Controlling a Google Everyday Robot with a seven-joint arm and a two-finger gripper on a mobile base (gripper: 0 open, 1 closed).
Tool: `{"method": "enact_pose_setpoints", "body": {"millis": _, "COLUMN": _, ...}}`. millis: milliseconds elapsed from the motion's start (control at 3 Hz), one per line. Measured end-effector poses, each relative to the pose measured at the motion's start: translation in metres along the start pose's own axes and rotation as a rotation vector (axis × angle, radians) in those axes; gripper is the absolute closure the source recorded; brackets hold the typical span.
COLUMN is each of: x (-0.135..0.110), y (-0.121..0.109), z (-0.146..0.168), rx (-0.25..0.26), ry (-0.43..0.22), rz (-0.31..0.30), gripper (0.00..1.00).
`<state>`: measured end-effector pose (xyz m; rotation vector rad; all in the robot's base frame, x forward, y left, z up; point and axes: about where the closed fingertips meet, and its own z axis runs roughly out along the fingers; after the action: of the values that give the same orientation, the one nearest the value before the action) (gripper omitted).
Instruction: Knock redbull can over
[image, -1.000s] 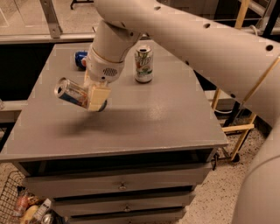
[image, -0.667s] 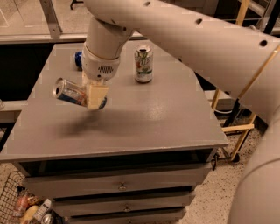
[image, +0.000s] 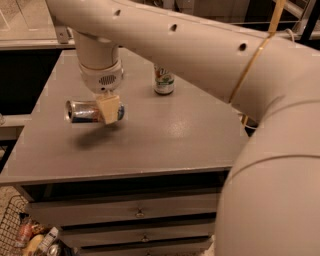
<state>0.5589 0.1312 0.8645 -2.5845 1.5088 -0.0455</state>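
Observation:
The redbull can (image: 85, 111), silver with a blue end, lies level on its side in the air, its silver top pointing left. My gripper (image: 109, 109) hangs down from the wrist over the left half of the grey table (image: 170, 135) and is shut on the can. One tan finger (image: 110, 107) shows in front of the can; the other is hidden behind it. A dark shadow lies on the tabletop just below the can, so the can is a little above the surface.
A white-and-green can (image: 164, 80) stands upright at the back middle of the table, right of my gripper. My arm spans the upper and right part of the view. Drawers (image: 140, 212) are under the tabletop. A wire basket (image: 25, 232) with packets sits on the floor at lower left.
The can in my gripper has turned from tilted to level. The wrist has shifted slightly left, and the blue can at the table's back left is now hidden behind it.

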Motion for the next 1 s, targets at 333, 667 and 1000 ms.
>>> {"method": "enact_pose_setpoints", "body": {"millis": 333, "x": 0.005, "y": -0.012, "z": 0.017, "rx": -0.037, "ry": 0.035, "rz": -0.048, "gripper": 1.00}}
{"method": "enact_pose_setpoints", "body": {"millis": 667, "x": 0.006, "y": -0.020, "z": 0.035, "rx": -0.079, "ry": 0.029, "rz": -0.084, "gripper": 1.00}}
{"method": "enact_pose_setpoints", "body": {"millis": 1000, "x": 0.006, "y": -0.022, "z": 0.040, "rx": -0.094, "ry": 0.017, "rz": -0.096, "gripper": 1.00}}
